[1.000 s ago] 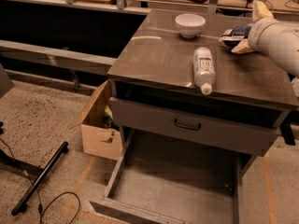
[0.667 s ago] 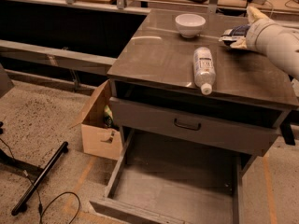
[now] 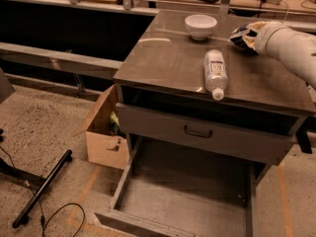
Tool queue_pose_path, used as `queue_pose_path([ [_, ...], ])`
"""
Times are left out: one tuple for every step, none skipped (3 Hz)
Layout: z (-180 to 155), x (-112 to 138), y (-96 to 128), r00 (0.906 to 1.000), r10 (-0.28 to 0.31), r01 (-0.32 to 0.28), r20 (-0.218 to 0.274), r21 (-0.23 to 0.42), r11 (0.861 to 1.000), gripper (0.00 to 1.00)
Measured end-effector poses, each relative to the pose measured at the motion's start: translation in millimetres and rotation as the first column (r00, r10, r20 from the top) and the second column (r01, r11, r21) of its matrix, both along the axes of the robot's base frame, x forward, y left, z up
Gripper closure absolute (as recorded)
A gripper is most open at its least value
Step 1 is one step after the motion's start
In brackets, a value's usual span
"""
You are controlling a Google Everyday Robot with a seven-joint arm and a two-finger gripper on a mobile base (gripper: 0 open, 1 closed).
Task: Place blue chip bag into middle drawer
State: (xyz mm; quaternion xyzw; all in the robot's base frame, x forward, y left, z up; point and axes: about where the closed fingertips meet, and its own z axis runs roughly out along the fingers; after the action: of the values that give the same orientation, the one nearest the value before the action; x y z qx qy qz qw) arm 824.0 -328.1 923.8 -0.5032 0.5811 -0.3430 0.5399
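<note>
The blue chip bag (image 3: 239, 35) lies on the cabinet top at the back right, to the right of the white bowl; only its dark left part shows. My gripper (image 3: 251, 33) is at the end of the white arm (image 3: 291, 48) that reaches in from the right. It sits right at the bag and covers most of it. The middle drawer (image 3: 187, 201) is pulled far out low at the front of the cabinet, and its flat grey floor is bare.
A white bowl (image 3: 200, 25) stands at the back of the cabinet top (image 3: 163, 58). A clear plastic bottle (image 3: 215, 73) lies on its side near the front edge. A grey drawer front with a black handle (image 3: 197, 132) is above the open drawer. A cardboard box (image 3: 101, 132) stands to the left on the floor.
The arm's end has shifted a little to the left over the cabinet top, onto the bag. The bottle, bowl and drawers have not moved.
</note>
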Motion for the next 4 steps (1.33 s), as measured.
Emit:
queue_pose_path([
  [0,0,4,0.9998,0.017,-0.017,0.002,0.0,1.0,0.98],
  [6,-6,-2,1.0,-0.005,0.005,-0.004,-0.008,1.0,1.0],
  [22,-28,-26,0.9967,-0.073,0.073,-0.037,0.008,0.997,1.0],
  [36,-64,-50,0.9827,-0.15,0.153,-0.109,0.023,0.988,1.0],
])
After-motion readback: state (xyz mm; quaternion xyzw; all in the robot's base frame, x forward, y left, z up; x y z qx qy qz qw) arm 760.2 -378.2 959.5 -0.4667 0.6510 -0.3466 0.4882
